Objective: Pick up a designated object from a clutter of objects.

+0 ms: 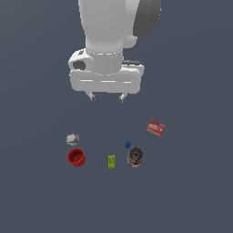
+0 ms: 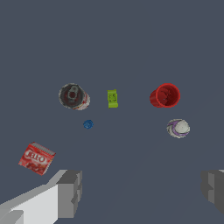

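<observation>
In the exterior view, left to right across the lower middle, lie the off-white ball [image 1: 72, 139] with purple seams, the red cup [image 1: 76, 157] just below it, a lime-green block [image 1: 111, 161], a tiny blue piece [image 1: 128, 144], a dark can [image 1: 135, 156] and a red box [image 1: 155, 128] with illegible white lettering, while the gripper [image 1: 107, 97] hangs above, spread wide and empty.
</observation>
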